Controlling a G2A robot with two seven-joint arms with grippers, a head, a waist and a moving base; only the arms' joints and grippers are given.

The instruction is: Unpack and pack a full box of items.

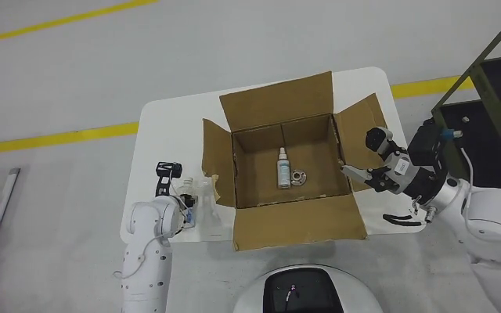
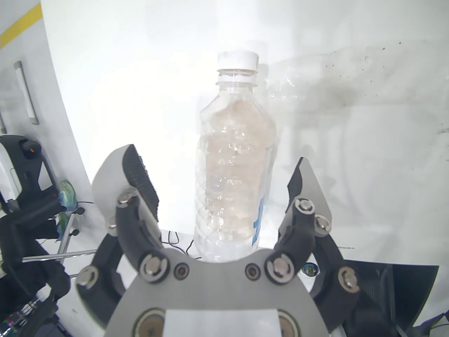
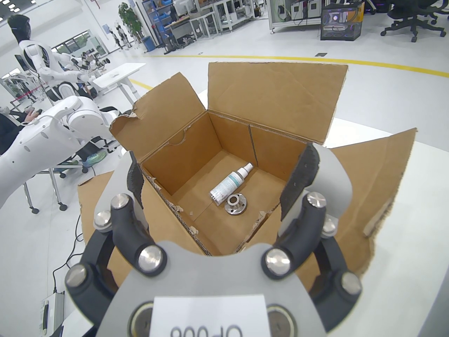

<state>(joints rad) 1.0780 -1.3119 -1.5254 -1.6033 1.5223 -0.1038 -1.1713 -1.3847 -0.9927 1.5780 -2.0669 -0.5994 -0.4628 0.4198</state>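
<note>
1. Though it reaches past the box on the left and right, the white table shows most of its bare top on the left.
2. The box sits at the middle of the table with all four flaps open. The far flap stands up, the near and right flaps lie spread outward, and the left flap has a torn edge.
3. The right gripper hangs above the right flap, just right of the box's opening. Its fingers are spread wide and hold nothing, and the box's inside lies beyond them.
4. The left gripper is low over the table, left of the box. Its fingers are parted on either side of the bottle, and a gap shows between each pad and the plastic.
5. The bottle is clear with a white cap. It is on the table just left of the box's left flap, with its base toward the gripper's palm and its cap pointing away. It lies on its side.
6. The sprayer is white and lies on its side on the box floor, slightly left of centre, with its nozzle toward the far wall.
7. The flange is a small metal ring resting flat on the box floor, just beside the sprayer's base on its right.
</note>
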